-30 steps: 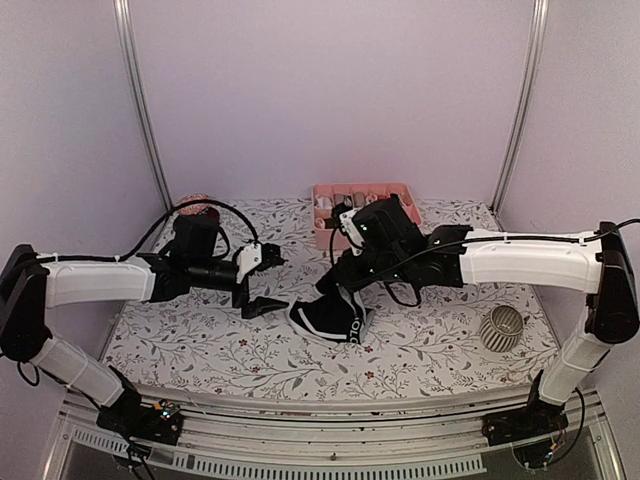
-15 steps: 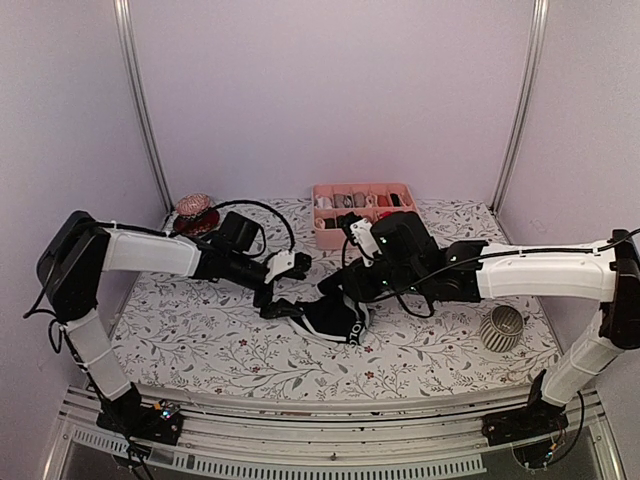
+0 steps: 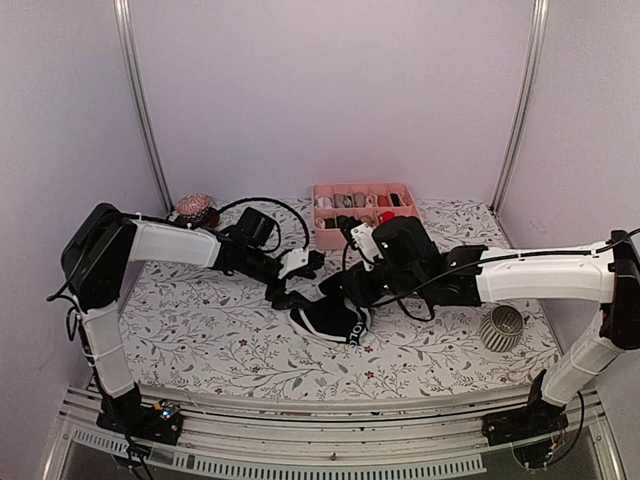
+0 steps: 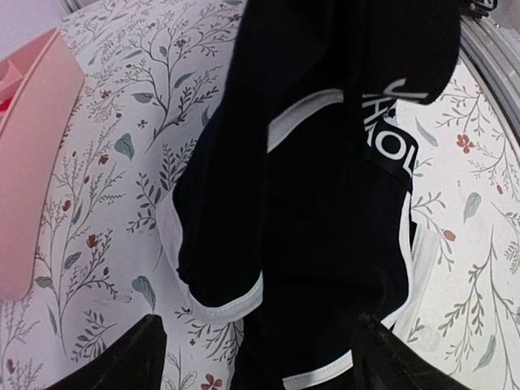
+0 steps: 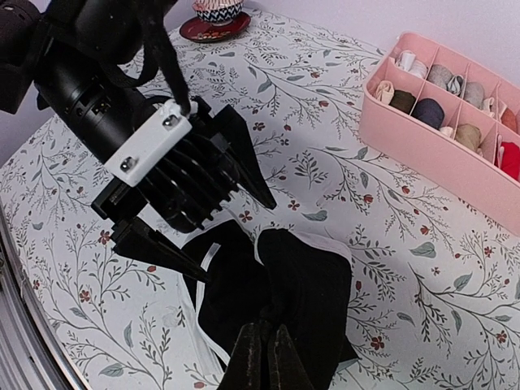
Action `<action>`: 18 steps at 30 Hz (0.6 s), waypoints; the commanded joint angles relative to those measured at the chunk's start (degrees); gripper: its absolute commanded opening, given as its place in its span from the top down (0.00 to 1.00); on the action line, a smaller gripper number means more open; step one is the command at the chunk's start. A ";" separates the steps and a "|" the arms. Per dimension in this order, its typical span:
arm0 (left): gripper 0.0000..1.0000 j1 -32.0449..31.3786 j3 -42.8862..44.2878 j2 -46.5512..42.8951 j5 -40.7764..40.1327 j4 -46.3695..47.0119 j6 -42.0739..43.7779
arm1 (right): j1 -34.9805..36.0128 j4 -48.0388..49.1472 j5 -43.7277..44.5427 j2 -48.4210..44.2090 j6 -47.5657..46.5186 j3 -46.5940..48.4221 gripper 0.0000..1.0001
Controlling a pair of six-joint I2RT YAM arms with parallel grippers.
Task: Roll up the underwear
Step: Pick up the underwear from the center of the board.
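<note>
Lying near the middle of the flowered desk [image 3: 200, 340], the underwear [image 3: 330, 320] is shown as a bunched black brief with white piping. Its black waistband [image 4: 390, 134], printed with white letters, is seen most clearly in the left wrist view. One fold of the fabric is clenched between the closed fingers of the right hand [image 5: 264, 361], and the cloth is gathered toward that point, as the right wrist view shows. The left hand [image 3: 303, 282] is starting to close, its two fingers [image 4: 146, 353] spread wide on either side of the brief's left edge. Whether they touch the fabric cannot be told. The two hands are placed close together over the garment. A pink tray [image 3: 362, 215] of small fabric rolls is set at the far side of the desk. A ribbed grey cup [image 3: 502, 328] is set well apart from the underwear, to the right.
</note>
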 commanded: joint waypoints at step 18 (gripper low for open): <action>0.37 -1.94 3.77 5.38 -1.08 1.56 0.79 | 0.05 3.68 -1.49 -2.31 0.95 -3.59 0.98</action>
